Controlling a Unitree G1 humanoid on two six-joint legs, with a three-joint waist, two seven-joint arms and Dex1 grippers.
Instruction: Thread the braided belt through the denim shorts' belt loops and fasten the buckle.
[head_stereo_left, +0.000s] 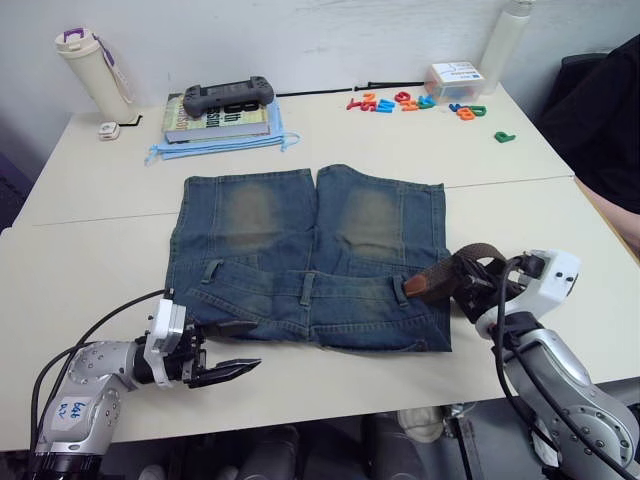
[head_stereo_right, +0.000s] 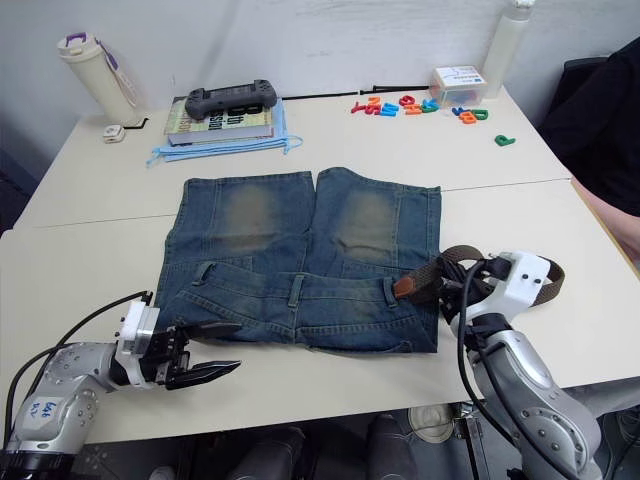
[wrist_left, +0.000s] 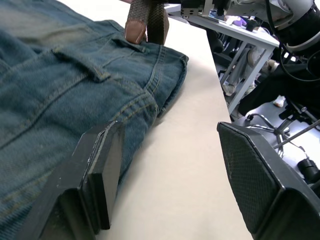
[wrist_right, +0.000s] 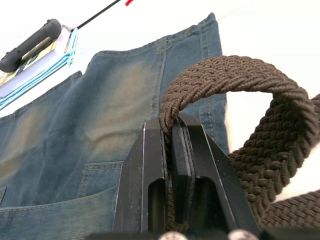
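The denim shorts (head_stereo_left: 310, 240) lie flat on the table, waistband toward me. Belt loops (head_stereo_left: 308, 288) show along the waistband. The braided belt (head_stereo_left: 470, 260) curls in a loop over the shorts' right waist corner, and its tan leather end (head_stereo_left: 422, 285) rests by the rightmost loop (head_stereo_left: 404, 290). My right gripper (wrist_right: 170, 122) is shut on the dark braid just behind that end. My left gripper (head_stereo_left: 255, 345) stands open at the shorts' left waist corner, one finger (wrist_left: 95, 185) against the denim edge, the other finger (wrist_left: 255, 185) over bare table. The buckle is out of view.
At the back left, a game controller (head_stereo_left: 227, 97) lies on books beside a white bottle (head_stereo_left: 90, 70). Coloured letters (head_stereo_left: 410, 102) and a small box (head_stereo_left: 453, 78) sit at the back right. A person in dark clothes (head_stereo_left: 605, 120) is at the right edge.
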